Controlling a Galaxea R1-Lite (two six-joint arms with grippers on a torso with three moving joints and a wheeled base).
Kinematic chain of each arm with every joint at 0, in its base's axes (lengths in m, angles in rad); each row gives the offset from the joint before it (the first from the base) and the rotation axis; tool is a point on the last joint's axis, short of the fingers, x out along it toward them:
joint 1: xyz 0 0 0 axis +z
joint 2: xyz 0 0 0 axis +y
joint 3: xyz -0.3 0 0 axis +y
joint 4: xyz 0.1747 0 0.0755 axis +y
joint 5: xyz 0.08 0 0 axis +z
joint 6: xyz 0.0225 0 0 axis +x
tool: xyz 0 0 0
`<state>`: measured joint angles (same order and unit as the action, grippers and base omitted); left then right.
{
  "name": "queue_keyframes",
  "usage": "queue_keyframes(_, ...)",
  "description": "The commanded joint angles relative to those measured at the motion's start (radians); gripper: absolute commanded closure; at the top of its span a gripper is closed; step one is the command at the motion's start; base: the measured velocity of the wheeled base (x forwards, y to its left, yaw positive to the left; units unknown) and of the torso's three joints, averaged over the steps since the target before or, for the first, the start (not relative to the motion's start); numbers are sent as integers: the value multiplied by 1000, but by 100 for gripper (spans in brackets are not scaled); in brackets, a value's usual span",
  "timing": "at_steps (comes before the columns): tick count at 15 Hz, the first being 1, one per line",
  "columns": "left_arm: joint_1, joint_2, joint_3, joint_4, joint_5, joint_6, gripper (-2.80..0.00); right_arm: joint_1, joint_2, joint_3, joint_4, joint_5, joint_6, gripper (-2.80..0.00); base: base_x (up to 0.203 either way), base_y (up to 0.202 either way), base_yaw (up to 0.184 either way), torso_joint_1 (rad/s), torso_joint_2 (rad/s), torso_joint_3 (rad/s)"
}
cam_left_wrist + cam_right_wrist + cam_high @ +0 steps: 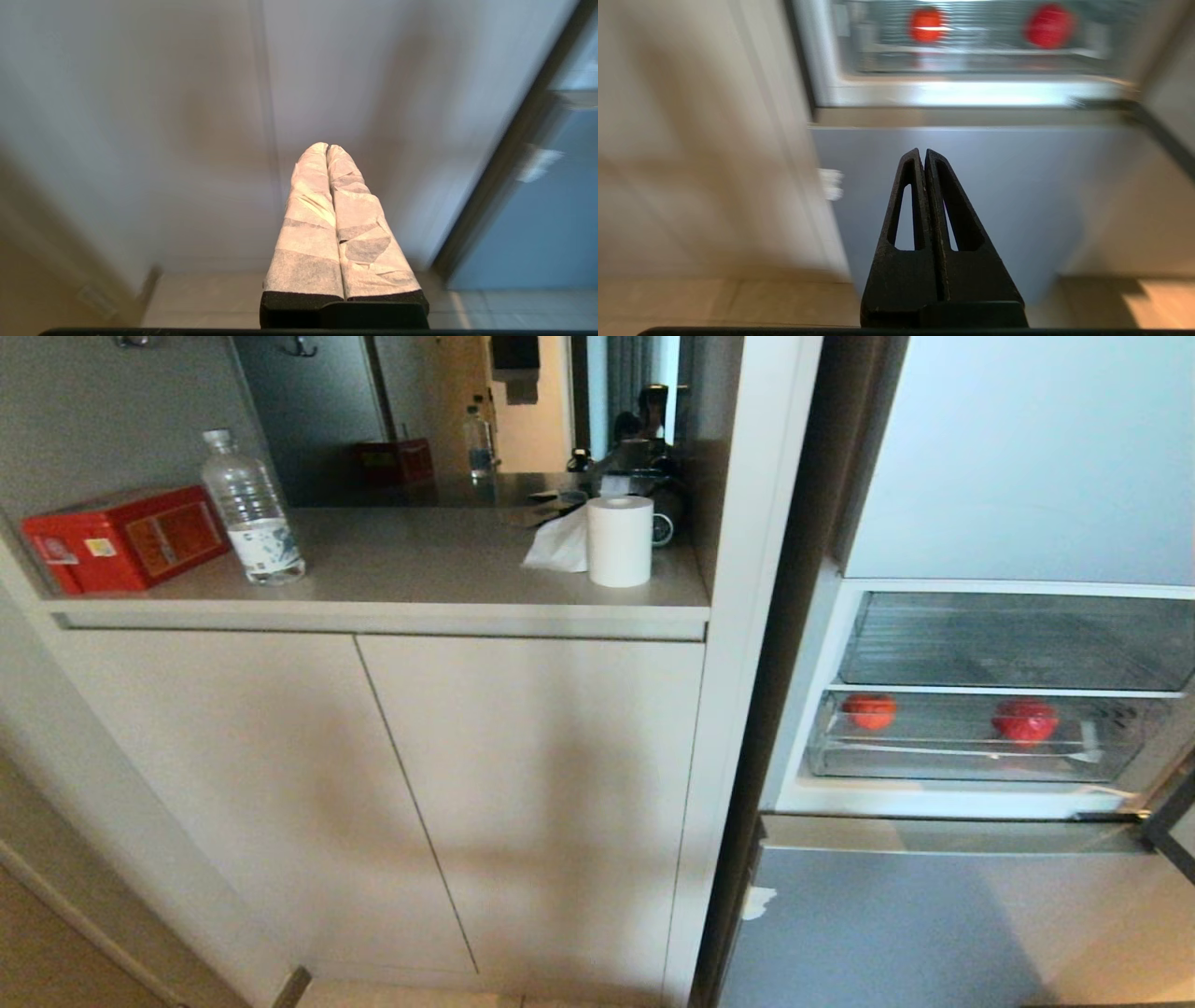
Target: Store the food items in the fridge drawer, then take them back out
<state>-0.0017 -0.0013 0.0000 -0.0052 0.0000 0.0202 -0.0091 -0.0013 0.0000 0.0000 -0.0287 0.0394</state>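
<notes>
Open refrigerator compartment seen from the robot's head, with both arms out of that view. Two small round glossy red fruits, one orange-red (870,710) and one deeper red (1025,720), lie well apart inside the wide shallow transparent plastic drawer (962,763), whose long axis runs left to right beneath a clear ribbed shelf (1013,639); the drawer appears pushed in. The right gripper (924,154), bare black fingers pressed together and holding nothing, points at the grey lower fridge door (962,186), with both fruits above and beyond it; the right arm is judged the nearer. The left gripper (326,148), its paper-wrapped fingers likewise closed and empty, faces the beige cabinet doors (187,140) beside the fridge. On the beige counter (420,560) stand a clear water bottle (252,513), a red box (126,539) and a white paper roll (619,539); pale floor tiles show below.
</notes>
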Motion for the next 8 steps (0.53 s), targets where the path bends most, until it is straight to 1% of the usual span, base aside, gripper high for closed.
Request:
queue_keyframes(1, 0, 0, 2, -1, 0, 0, 0, 0, 1, 0, 0, 0, 1, 0, 1, -4, 147, 6, 2, 6)
queue_keyframes(2, 0, 0, 2, -1, 0, 0, 0, 0, 1, 0, 0, 0, 1, 0, 3, -6, 105, 0, -5, 2)
queue_keyframes(4, 0, 0, 2, -1, 0, 0, 0, 0, 1, 0, 0, 0, 1, 0, 0, 0, 0, -31, 62, 40)
queue_keyframes(8, 0, 0, 2, -1, 0, 0, 0, 0, 1, 0, 0, 0, 1, 0, 0, 0, 0, -155, 334, 158)
